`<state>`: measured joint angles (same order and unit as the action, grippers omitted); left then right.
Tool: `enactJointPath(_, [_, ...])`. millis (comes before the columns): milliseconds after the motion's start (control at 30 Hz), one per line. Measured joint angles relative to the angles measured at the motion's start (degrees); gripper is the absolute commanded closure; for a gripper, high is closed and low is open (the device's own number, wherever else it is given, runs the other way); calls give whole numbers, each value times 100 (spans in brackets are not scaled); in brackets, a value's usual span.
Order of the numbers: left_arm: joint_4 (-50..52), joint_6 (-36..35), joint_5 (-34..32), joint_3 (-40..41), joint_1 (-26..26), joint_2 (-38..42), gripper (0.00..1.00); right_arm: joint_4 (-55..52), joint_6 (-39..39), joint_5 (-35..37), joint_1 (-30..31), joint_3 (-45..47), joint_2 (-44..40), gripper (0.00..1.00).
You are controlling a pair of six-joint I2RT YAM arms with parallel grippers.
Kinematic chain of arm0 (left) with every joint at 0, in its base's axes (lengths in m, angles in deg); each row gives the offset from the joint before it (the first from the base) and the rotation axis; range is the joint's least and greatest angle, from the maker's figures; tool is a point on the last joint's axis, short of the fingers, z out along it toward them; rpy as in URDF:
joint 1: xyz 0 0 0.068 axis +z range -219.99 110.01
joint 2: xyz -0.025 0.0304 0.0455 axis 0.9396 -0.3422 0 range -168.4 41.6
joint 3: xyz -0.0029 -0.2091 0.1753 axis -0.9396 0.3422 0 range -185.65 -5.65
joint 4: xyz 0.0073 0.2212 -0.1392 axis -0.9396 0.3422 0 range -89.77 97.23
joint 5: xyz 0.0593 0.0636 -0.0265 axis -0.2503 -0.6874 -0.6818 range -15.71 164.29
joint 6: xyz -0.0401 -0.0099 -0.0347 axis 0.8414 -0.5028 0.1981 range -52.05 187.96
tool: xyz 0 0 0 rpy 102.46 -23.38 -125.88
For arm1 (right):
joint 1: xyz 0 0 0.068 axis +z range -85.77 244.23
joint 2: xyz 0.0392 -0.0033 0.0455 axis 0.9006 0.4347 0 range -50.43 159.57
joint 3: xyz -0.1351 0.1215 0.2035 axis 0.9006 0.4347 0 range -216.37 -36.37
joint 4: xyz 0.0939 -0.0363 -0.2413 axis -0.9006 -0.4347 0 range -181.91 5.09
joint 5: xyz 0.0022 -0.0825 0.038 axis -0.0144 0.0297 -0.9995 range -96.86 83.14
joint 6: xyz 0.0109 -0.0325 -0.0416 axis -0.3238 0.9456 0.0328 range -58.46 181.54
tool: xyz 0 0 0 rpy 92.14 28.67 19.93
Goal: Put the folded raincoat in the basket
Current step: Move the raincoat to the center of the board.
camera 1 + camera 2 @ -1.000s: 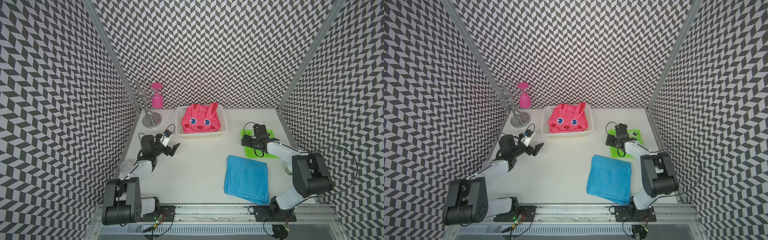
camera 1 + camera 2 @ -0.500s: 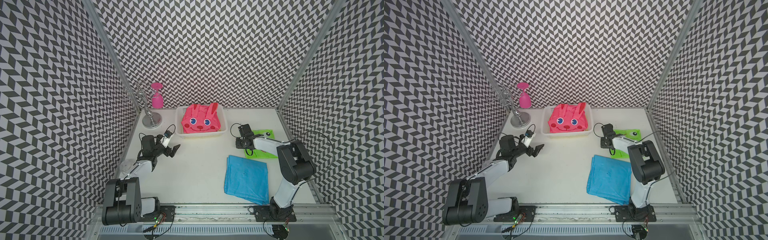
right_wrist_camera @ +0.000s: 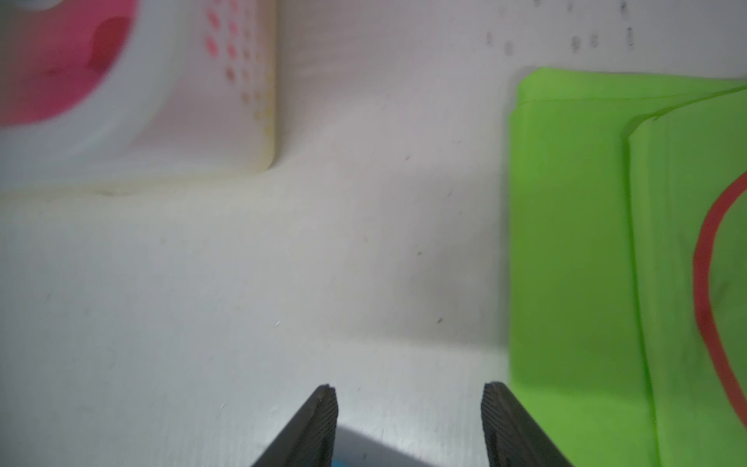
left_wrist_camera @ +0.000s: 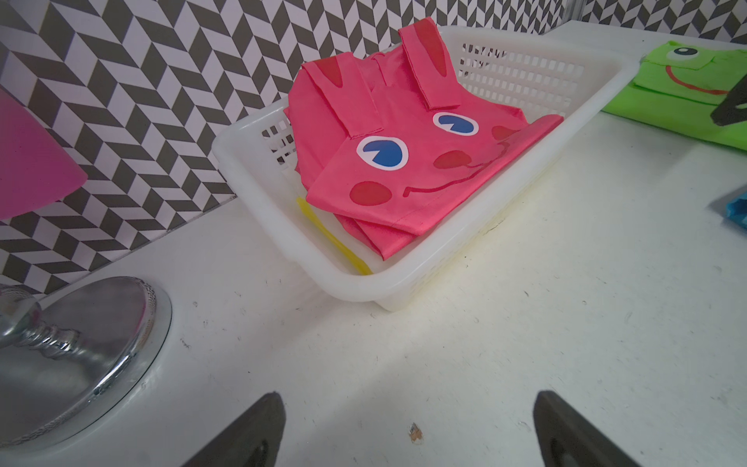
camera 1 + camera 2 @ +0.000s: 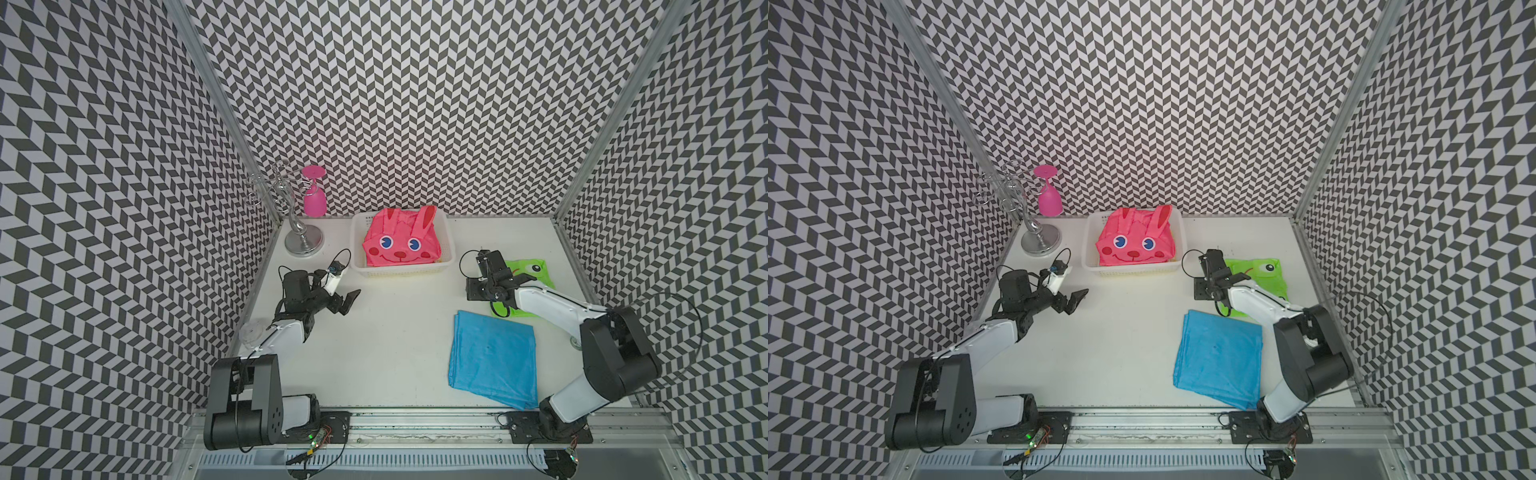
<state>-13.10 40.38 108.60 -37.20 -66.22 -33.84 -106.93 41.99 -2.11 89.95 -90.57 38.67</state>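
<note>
Pink raincoat point(image 5: 399, 243): lies folded in the basket point(image 5: 401, 273) by the back wall. Green raincoat point(image 5: 534, 274): lies flat on the surface point(image 5: 395, 345), right of the basket and apart from it. Right end effector point(image 3: 408, 394): hangs low over bare surface between the two, jaws partly apart, grips nothing. Left end effector point(image 4: 408, 398): spread wide, empty, near the basket's front-left corner. Blue cloth point(image 5: 494, 361): lies toward the front.

White perforated basket point(image 5: 400, 272) upright at the rear — pink bunny raincoat point(image 5: 399, 245) folded inside, face up, ears against the far rim — green frog raincoat point(image 5: 531, 271) flat to its right, apart.
</note>
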Motion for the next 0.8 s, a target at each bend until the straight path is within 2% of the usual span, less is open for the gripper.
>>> enactJointPath(100, [20,-4,2,-39,0,-26,0,-85,-409,-251,396,400,-299,29])
enactJointPath(200, [44,-24,2,-42,0,-26,0,-68,-798,-527,448,986,-485,25])
enactJointPath(333, [79,-48,2,-42,0,-26,0,195,-1005,-986,535,1534,-734,26])
enactJointPath(433, [103,-66,4,-42,0,-26,0,422,-1025,-1423,966,1523,-592,27])
enactJointPath(567, [111,-83,9,-42,2,-26,0,745,-1010,-1725,1746,1093,-28,29])
enactJointPath(800, [162,-85,74,-48,55,-26,0,1486,-931,-2262,2830,-494,1615,29])
